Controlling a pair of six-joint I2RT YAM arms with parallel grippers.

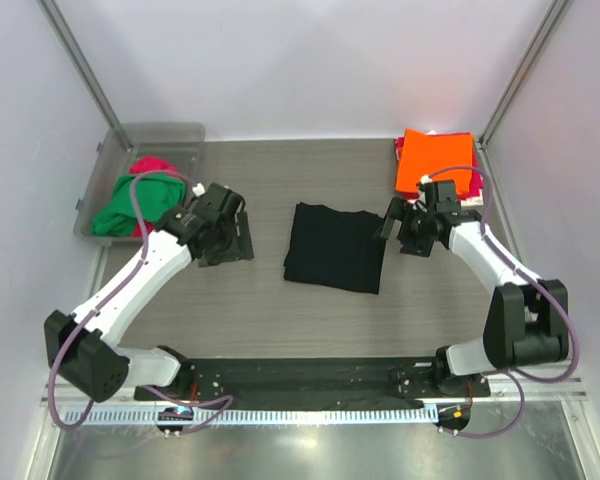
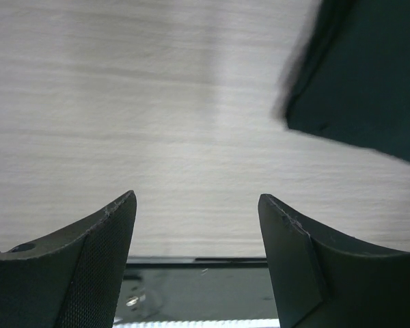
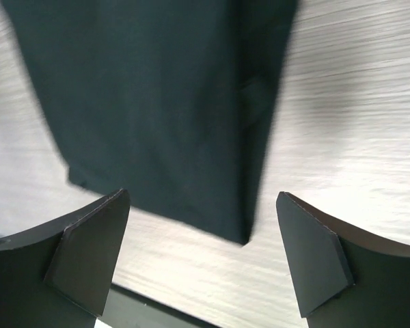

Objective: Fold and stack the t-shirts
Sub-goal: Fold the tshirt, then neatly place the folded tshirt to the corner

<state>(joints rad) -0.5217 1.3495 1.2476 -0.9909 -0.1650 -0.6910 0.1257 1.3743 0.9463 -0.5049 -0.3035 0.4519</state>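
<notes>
A folded black t-shirt [image 1: 334, 247] lies flat in the middle of the table. It also shows in the right wrist view [image 3: 150, 102] and at the upper right of the left wrist view [image 2: 365, 75]. My left gripper [image 1: 242, 236] is open and empty, just left of the shirt, over bare table [image 2: 197, 205]. My right gripper [image 1: 392, 228] is open and empty at the shirt's right edge, hovering above its far corner. A stack of folded shirts, orange on top [image 1: 436, 160], sits at the back right.
A clear plastic bin [image 1: 170, 135] at the back left holds unfolded green [image 1: 130, 205] and pink-red [image 1: 152, 164] shirts. White walls and metal posts enclose the table. A black base rail [image 1: 310, 372] runs along the near edge.
</notes>
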